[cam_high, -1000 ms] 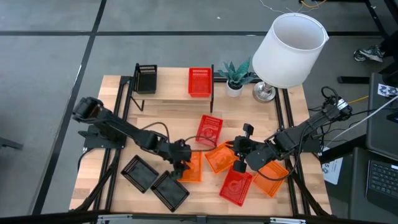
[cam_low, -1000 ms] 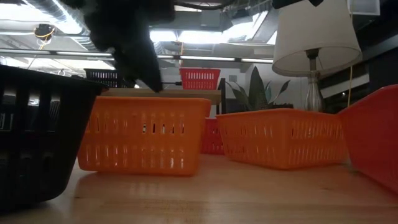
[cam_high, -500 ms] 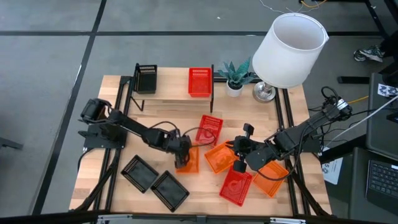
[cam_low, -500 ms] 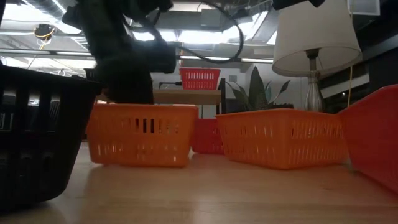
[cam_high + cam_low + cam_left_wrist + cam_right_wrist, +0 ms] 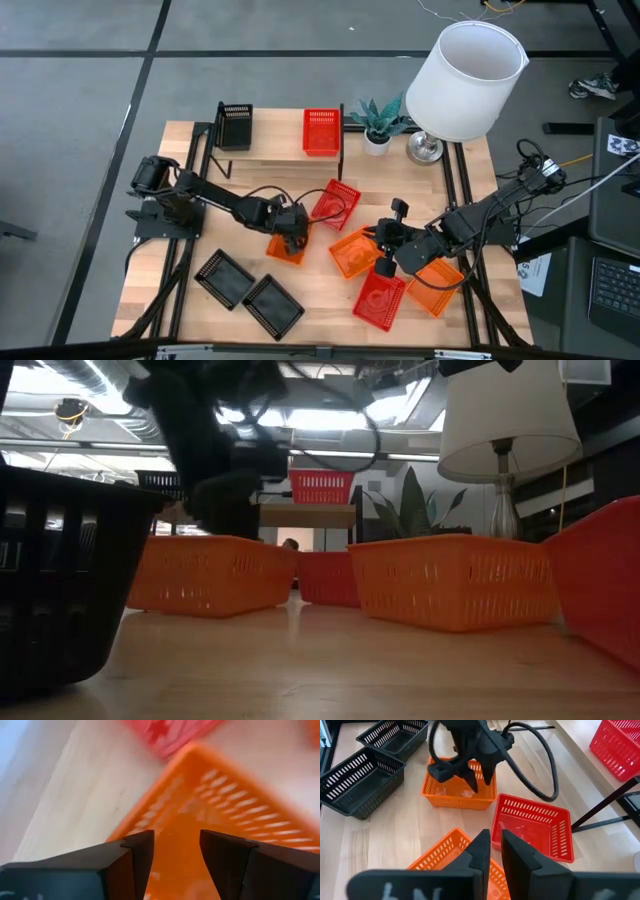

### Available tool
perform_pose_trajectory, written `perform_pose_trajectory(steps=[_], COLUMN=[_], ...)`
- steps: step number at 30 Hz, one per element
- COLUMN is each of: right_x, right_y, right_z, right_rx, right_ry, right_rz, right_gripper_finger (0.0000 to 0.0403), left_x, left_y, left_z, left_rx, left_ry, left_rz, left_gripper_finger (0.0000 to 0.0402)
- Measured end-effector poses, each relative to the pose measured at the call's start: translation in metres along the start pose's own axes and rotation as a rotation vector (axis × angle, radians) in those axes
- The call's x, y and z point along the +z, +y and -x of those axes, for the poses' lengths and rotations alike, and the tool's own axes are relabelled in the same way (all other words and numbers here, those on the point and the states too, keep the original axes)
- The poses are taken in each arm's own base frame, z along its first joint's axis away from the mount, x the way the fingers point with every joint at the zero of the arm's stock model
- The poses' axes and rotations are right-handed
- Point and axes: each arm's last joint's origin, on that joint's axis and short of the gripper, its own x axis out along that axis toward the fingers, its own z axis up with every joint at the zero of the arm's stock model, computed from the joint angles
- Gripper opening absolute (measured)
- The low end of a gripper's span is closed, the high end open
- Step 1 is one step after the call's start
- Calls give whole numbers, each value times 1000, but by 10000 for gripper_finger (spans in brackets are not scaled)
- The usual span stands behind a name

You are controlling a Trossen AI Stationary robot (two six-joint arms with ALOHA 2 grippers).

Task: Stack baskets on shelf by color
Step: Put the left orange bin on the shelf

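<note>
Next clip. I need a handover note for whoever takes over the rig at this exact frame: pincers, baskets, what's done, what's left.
Left pincer: open, tips down at the orange basket mid-table; no grip visible.
Right pincer: nearly shut, empty, over the loose baskets right of centre.
Shelf: one black basket and one red basket, set apart.
Table: two black baskets, two red baskets, and two more orange baskets.
Done: one black and one red shelved.
Left: seven baskets, including all three orange; nothing is stacked yet.
</note>
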Motion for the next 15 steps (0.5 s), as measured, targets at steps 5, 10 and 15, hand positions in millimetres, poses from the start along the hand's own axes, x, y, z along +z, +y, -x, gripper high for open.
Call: perform_pose_trajectory(steps=[5, 10, 15], right_x=[0, -1, -2], right_y=[1, 1, 2], right_z=[0, 0, 0], right_rx=[20, 53, 63], right_ry=[12, 37, 48], right_rz=[-1, -29, -29], right_gripper_finger=[45, 45, 45], left_x=[24, 30, 18], left_y=[-24, -47, -69], left_z=[23, 55, 80], left_rx=[-76, -188, -214], left_ry=[-61, 44, 99], left_rz=[-99, -263, -384], left_gripper_finger=[152, 152, 152])
